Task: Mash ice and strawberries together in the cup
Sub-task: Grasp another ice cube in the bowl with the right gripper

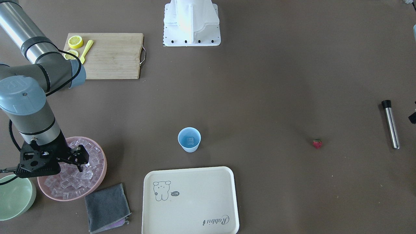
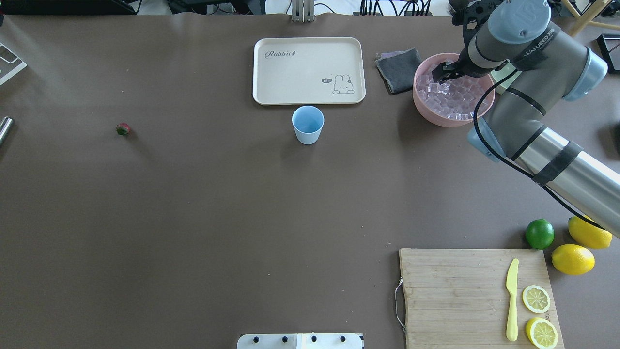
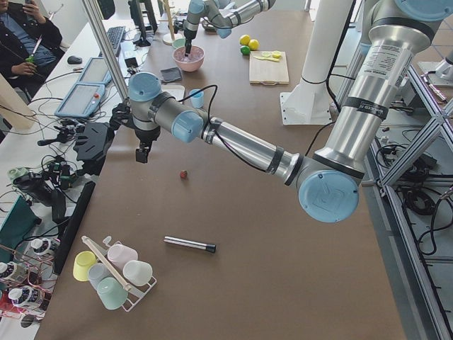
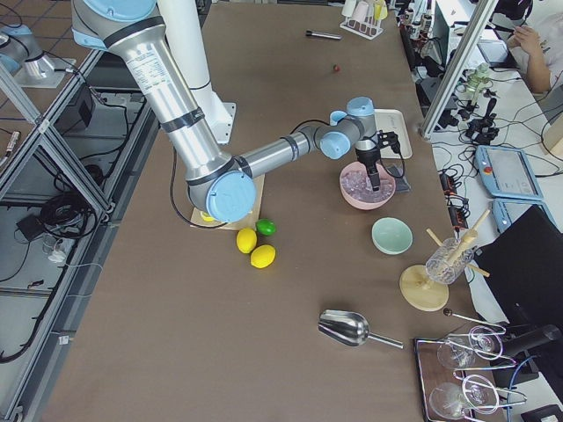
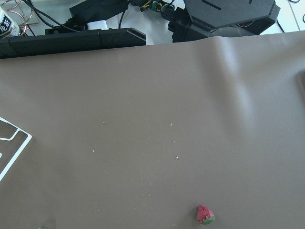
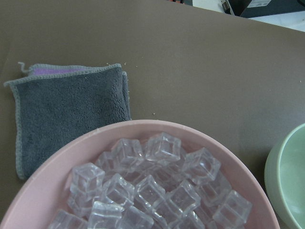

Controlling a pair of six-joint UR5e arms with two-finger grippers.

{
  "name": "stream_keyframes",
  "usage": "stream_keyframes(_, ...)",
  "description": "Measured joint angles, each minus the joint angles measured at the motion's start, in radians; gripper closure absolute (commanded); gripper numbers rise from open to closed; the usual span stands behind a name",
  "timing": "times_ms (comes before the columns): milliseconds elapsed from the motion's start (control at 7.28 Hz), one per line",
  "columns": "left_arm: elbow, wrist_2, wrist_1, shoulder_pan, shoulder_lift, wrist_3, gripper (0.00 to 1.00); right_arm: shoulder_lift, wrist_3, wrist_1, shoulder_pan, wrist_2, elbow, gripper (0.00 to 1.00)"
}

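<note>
Cup: small light-blue tapered cup (image 1: 189, 139), upright on the brown table (image 2: 242, 194), just on the robot's side of the cream rectangular tray (image 2: 300, 72).
Cup contents: one clear ice cube (image 1: 190, 140) at the bottom; no strawberry inside.
Ice supply: heaped clear cubes (image 6: 157, 191) in a round pink bowl (image 2: 421, 104), well apart from the cup on the robot's right.
Strawberry: one small red strawberry with a green top (image 2: 123, 129), on the bare table, well apart from the cup on the robot's left.
Right gripper (image 1: 80, 165): lowered among the cubes in the pink bowl; cannot tell whether spread, clenched or grasping a cube.
Left gripper (image 3: 142, 154): hangs above the table beyond the strawberry from the cup; finger state cannot be told.
Masher: slim metal rod with a black end cap (image 1: 391, 125), lying flat, farther from the cup than the strawberry.
Progress (judged): early. Ice loading begun; strawberry transfer and mashing outstanding.
</note>
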Motion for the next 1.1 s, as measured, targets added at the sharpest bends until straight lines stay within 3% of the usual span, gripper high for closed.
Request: stream_keyframes(1098, 0.002, 0.000, -0.001, 0.009, 0.000, 0.002, 0.02, 0.039, 0.092, 0.008, -0.032, -0.030, -0.063, 0.05)
